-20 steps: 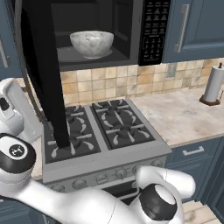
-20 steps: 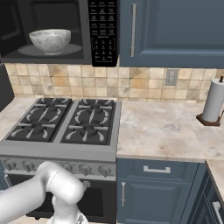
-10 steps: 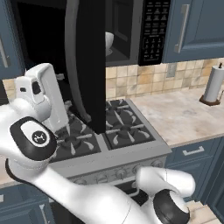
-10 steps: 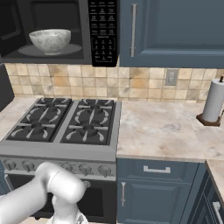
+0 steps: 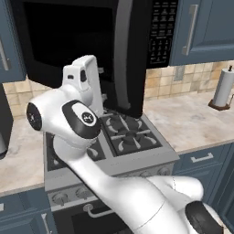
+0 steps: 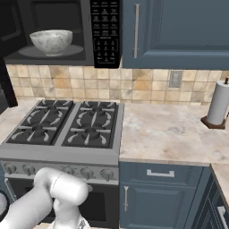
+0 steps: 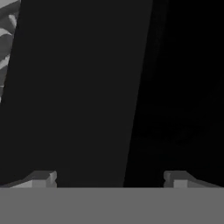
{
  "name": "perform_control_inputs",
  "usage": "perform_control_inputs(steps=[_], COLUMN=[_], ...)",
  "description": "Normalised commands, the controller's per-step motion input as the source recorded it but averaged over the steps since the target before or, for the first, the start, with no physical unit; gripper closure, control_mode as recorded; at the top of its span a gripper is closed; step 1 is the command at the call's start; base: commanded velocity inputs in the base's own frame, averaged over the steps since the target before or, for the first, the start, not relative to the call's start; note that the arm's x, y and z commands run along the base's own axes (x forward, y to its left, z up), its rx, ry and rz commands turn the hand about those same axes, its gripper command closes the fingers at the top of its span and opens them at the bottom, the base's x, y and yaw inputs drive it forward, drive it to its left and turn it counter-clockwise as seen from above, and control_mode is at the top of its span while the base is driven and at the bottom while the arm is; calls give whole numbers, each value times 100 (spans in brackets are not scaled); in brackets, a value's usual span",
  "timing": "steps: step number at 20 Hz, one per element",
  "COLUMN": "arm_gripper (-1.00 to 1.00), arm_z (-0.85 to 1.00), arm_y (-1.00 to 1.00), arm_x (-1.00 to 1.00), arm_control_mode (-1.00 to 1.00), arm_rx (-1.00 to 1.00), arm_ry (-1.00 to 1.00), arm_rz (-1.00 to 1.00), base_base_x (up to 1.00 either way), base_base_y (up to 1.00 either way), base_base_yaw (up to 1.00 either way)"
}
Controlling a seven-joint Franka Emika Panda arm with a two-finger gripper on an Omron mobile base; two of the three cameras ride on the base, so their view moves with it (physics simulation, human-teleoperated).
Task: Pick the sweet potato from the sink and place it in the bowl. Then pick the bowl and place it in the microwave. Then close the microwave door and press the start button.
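Right at my fingertips [image 7: 43,178], spread wide apart and holding nothing, a flat, smooth black panel fills the hand view: the microwave door [image 5: 130,55]. My gripper [image 7: 109,179] is pressed up close to it. From the left, my glossy white arm [image 5: 80,121] rises over the stove [image 6: 67,127] with its dark cast grates. Beyond, from the right, the round marbled stone bowl [image 6: 51,41] sits inside the dark microwave [image 6: 58,31], beside the keypad [image 6: 106,31]. I cannot make out the sweet potato.
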Motion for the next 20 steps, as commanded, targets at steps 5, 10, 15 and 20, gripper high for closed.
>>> perform_control_inputs(steps=[5, 10, 15, 20], arm_gripper=[-100, -100, -100, -100], arm_z=[19, 0, 0, 0], arm_y=[-82, -50, -41, -10], arm_x=[100, 100, 100, 99], arm_control_mode=[-100, -100, -100, -100], arm_rx=[7, 6, 10, 6], arm_ry=[1, 6, 7, 3], arm_rz=[5, 8, 12, 17], base_base_x=[0, 0, 0, 0], base_base_y=[0, 0, 0, 0], base_base_yaw=[0, 0, 0, 0])
